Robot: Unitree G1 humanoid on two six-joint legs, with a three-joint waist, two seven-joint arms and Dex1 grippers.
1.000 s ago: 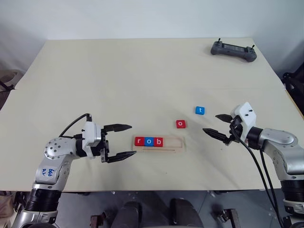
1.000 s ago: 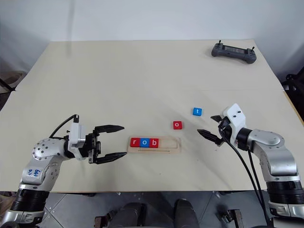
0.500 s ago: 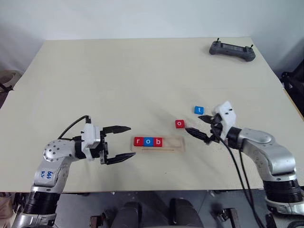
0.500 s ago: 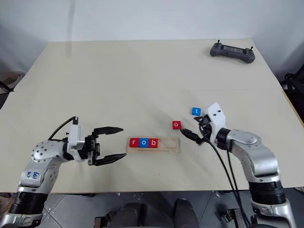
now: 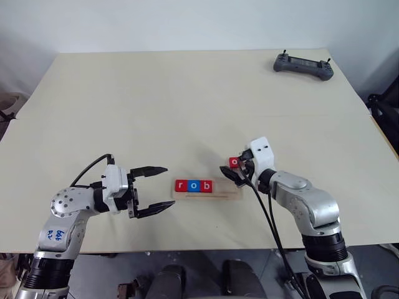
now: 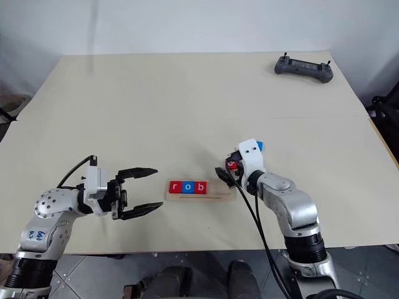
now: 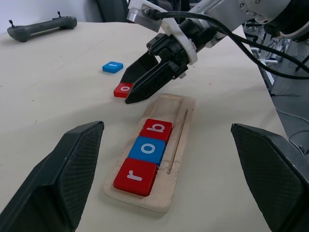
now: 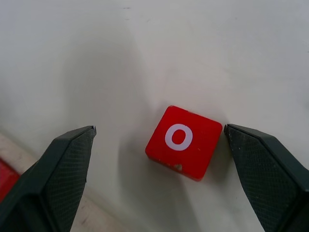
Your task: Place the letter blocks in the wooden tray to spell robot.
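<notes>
Spreading wide and pale, the desk point(image 5: 187, 99) carries everything here, and the wooden tray point(image 5: 207, 189) near its front edge serves as the landmark. The tray lies flat with its long side running left to right; three letter blocks sit touching in a row at its left end: a red r point(image 7: 135, 176), a blue o point(image 7: 147, 149) and a red b point(image 7: 157, 129), leaving the right part of the tray bare. The left hand point(image 5: 154, 187) hovers just to the left of the tray, level, pointing toward the tray's left end, its two black fingers point(image 7: 53, 188) spread wide with nothing between them. The right hand point(image 7: 133, 86) is just beyond the tray's right end, angled down toward the desk, its fingers point(image 8: 58, 179) wide apart on either side of a loose red o block point(image 8: 184, 141); that block lies flat on the desk, just behind the tray's right end, with one finger very close to its edge, though contact cannot be made out. A blue t block point(image 7: 112, 66) lies on the desk a little farther back and to the right of the tray. A dark grey controller point(image 5: 303, 65) rests well apart from the tray, at the far right corner of the desk.
</notes>
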